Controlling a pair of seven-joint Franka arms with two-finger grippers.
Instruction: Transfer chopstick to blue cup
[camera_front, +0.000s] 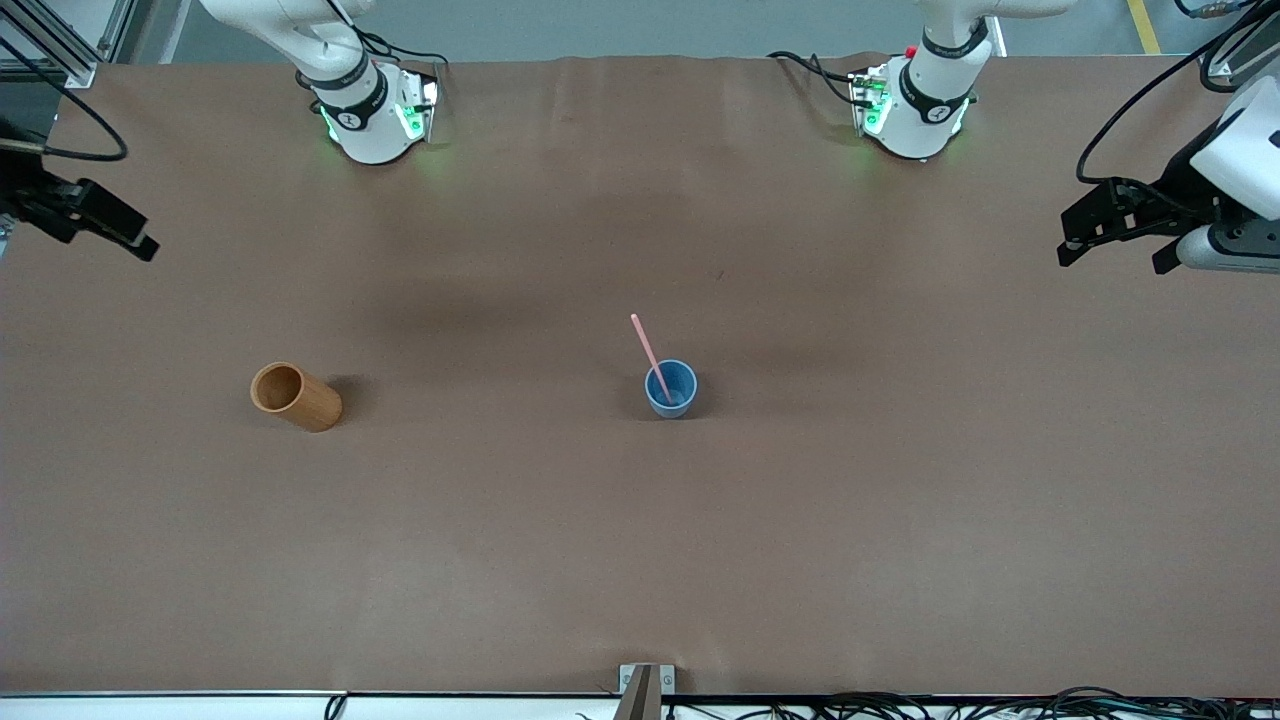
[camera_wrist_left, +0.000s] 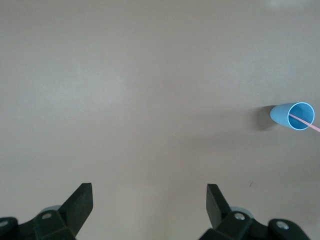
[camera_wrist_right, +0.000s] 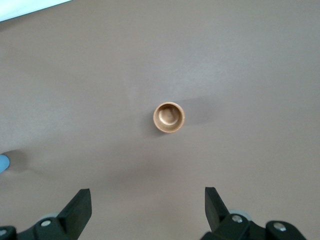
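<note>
Brown matte covering runs across the whole tabletop (camera_front: 640, 560), and near its middle we find the pink chopstick (camera_front: 648, 352) already standing in the blue cup (camera_front: 671, 389), its lower end inside and its upper length leaning out over the rim toward the robots' bases. We judge the stick to be light, stiff and thin, smooth enough to twist or slip between flat pads, so a hold on the exposed shaft a little above the rim, pinched squarely across it, would suit best; the cup looks light too and could tip if the stick were levered sideways. By how things lie, we take the transfer to be done. Well apart, toward the right arm's end of the tabletop, stands the orange-brown wooden cup (camera_front: 295, 396), with nothing in it. Out at the edges, the left tool (camera_front: 1110, 232) hangs over the tabletop's edge at the left arm's end and the right tool (camera_front: 95, 222) over the edge at the right arm's end, both with jaws spread wide and holding nothing; the left arm waits while the right arm moves. Our front view alone shows the stick's lean and full length. Our left wrist view looks into the blue cup (camera_wrist_left: 294, 115) and cuts the chopstick (camera_wrist_left: 305, 121) off at the frame's edge, while our right wrist view looks straight down into the wooden cup (camera_wrist_right: 169, 117) and confirms its bare bottom.
</note>
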